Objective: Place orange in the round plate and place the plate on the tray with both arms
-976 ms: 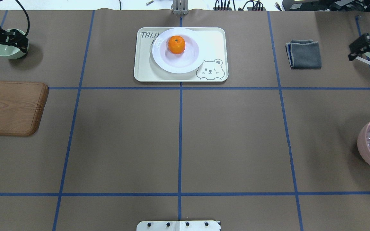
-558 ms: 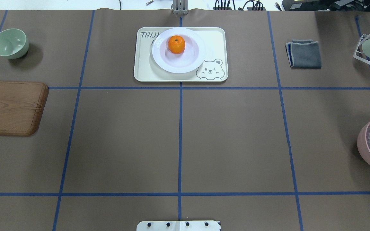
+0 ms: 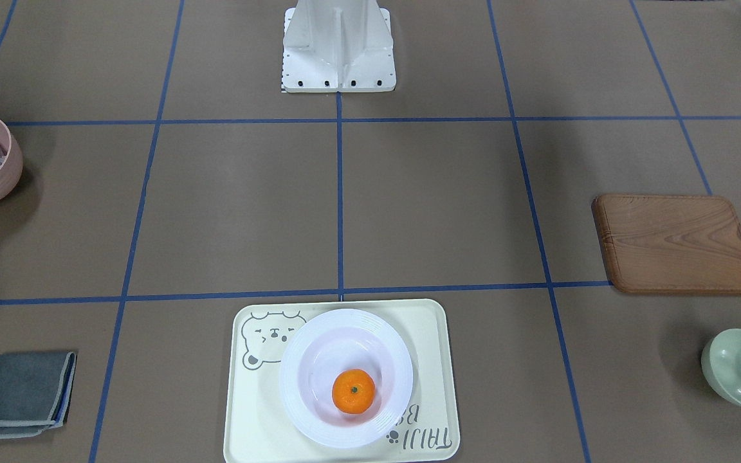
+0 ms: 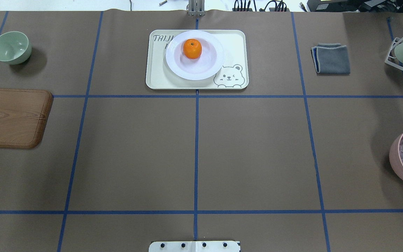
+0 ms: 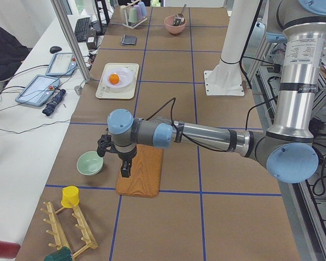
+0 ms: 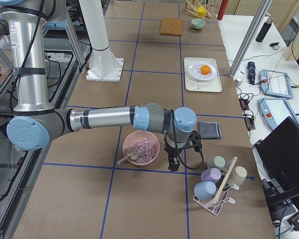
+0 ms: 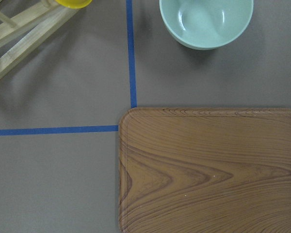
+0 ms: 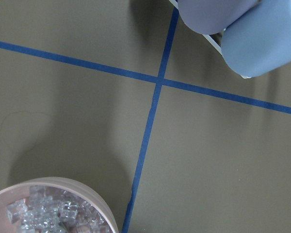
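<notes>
We see the orange (image 4: 192,48) in the plate (image 4: 194,76), plate on the tray (image 4: 234,42): task looks done, no next move needed. The left arm (image 5: 195,133) and right arm (image 6: 104,118) hang far off; both jaws are open.

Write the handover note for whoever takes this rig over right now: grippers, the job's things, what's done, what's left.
Left gripper: above the wooden board, beside the green bowl; it is open.
Right gripper: beside the pink bowl; likewise open.
Things: the orange lies in the round plate; the plate sits on the tray, over its lettered end.
Done: both placements look complete.
Left: seemingly nothing; both grippers are well away from the tray.
</notes>
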Controlling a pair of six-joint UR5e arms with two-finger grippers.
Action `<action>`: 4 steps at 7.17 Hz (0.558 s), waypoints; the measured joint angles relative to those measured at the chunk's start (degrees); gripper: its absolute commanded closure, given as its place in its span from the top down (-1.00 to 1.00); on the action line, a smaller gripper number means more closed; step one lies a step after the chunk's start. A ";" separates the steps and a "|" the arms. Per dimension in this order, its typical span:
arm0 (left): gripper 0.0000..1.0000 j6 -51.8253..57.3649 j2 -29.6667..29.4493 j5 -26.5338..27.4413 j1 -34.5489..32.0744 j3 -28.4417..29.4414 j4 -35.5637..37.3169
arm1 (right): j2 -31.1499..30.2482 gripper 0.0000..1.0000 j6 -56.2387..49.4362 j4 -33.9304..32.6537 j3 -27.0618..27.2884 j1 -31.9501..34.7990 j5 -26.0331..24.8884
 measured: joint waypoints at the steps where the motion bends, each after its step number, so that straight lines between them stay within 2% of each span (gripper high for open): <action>1: 0.97 2.00 1.29 -0.17 -1.31 -0.19 0.10 | 0.47 1.00 -0.35 0.08 -0.08 0.22 -0.26; 4: 0.97 3.49 2.89 1.49 -2.40 -0.15 0.17 | 0.64 1.00 -0.22 0.16 -1.07 1.73 -0.76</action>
